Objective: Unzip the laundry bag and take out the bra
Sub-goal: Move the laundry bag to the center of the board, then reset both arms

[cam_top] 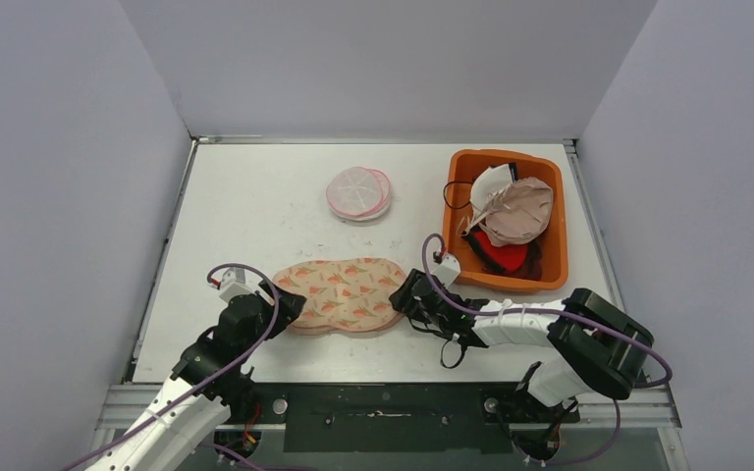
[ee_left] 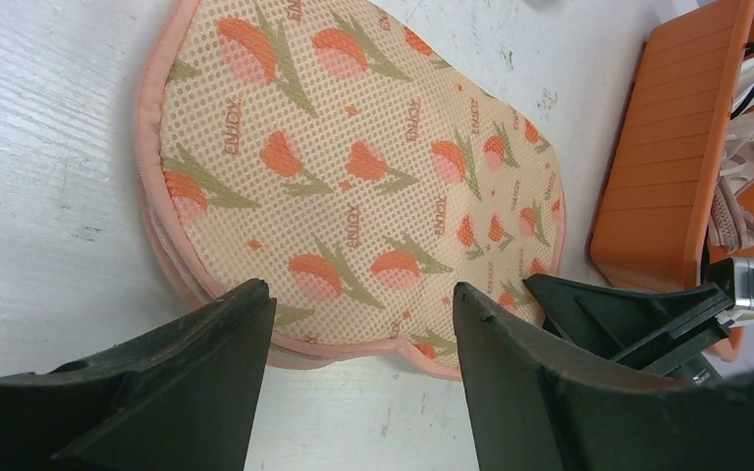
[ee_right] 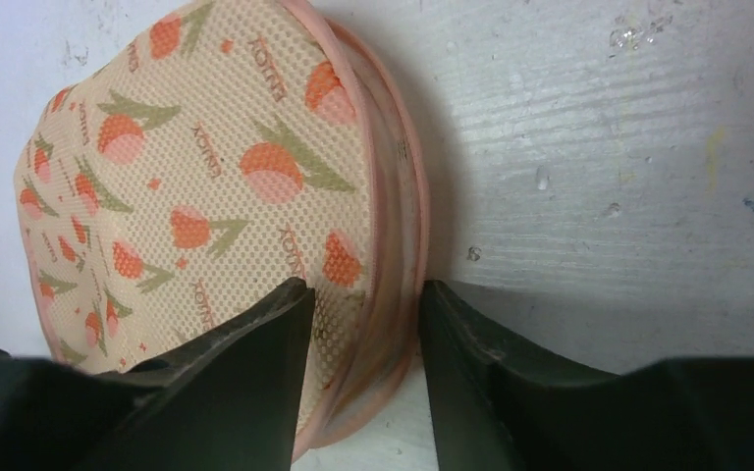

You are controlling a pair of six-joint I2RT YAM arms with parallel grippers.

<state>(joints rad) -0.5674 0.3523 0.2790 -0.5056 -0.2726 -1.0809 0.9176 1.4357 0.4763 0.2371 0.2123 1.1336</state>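
**Both grippers at the ends of the laundry bag, its inside hidden**

The right gripper [ee_right: 358, 294] straddles the right rim of the laundry bag [ee_right: 206, 196]. 1 finger lies over the printed mesh top and the other finger stands at the table side. The pink side band fills the gap between them. We cannot tell if the jaws really pinch it or only stand around it.

The left gripper [ee_left: 358, 304] has its jaws spread apart and grips nothing. The left lobe of the bag lies just past its fingertips, and the pink edge crosses the gap.

The bag lies flat in the near middle of the table [cam_top: 255, 216], between the 2 grippers. Its tulip mesh lets us see nothing of the inside, so the bra does not show. In the right wrist view a seam runs along the side band, but we cannot make out a zipper slider. The lower part of both wrist views is blocked by the fingers themselves.

The near edge of the table is just in front of the bag. The orange bin [cam_top: 506, 154], with garments [cam_top: 515, 211] piled in it, stands near the right gripper. A round pink disc [cam_top: 358, 193] lies well apart, toward the back wall, with white table surface between it and the bag. White surface shows also left of the bag.
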